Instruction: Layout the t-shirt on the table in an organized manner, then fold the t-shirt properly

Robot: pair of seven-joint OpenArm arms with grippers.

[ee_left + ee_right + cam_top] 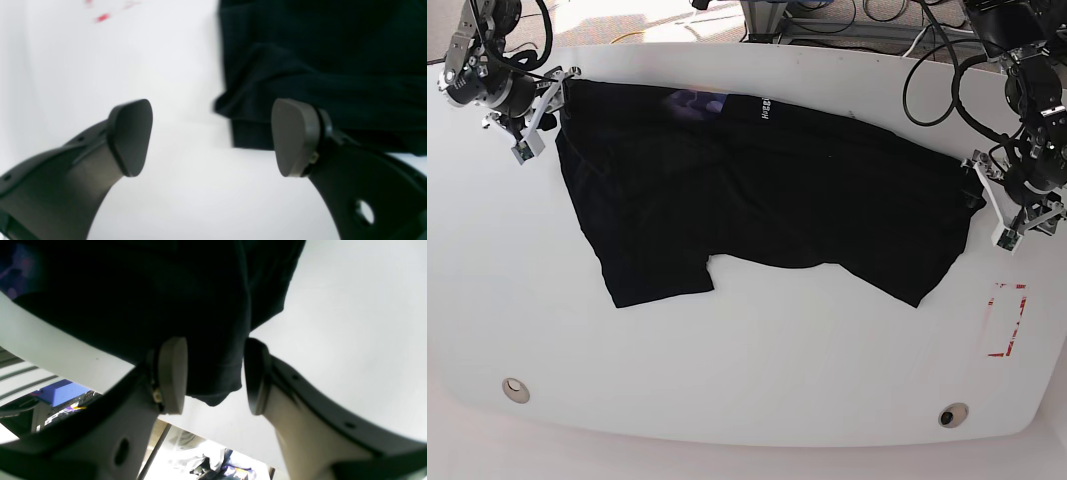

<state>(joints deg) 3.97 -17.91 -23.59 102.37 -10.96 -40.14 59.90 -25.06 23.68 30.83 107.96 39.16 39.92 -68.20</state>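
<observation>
The right gripper (pixel 213 375) stands half parted around a corner of the t-shirt (pixel 757 195), pads not pressing it. The left gripper (pixel 211 136) is wide apart, empty, beside the opposite edge. The t-shirt lies spread on the tabletop (pixel 747 370), probably stretched flat; its folds are too dark to read.

Bare table (pixel 757 370) below t-shirt (pixel 757 200) lies unobstructed.

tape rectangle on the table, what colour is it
Red tape rectangle, clearest in the base view.
</observation>
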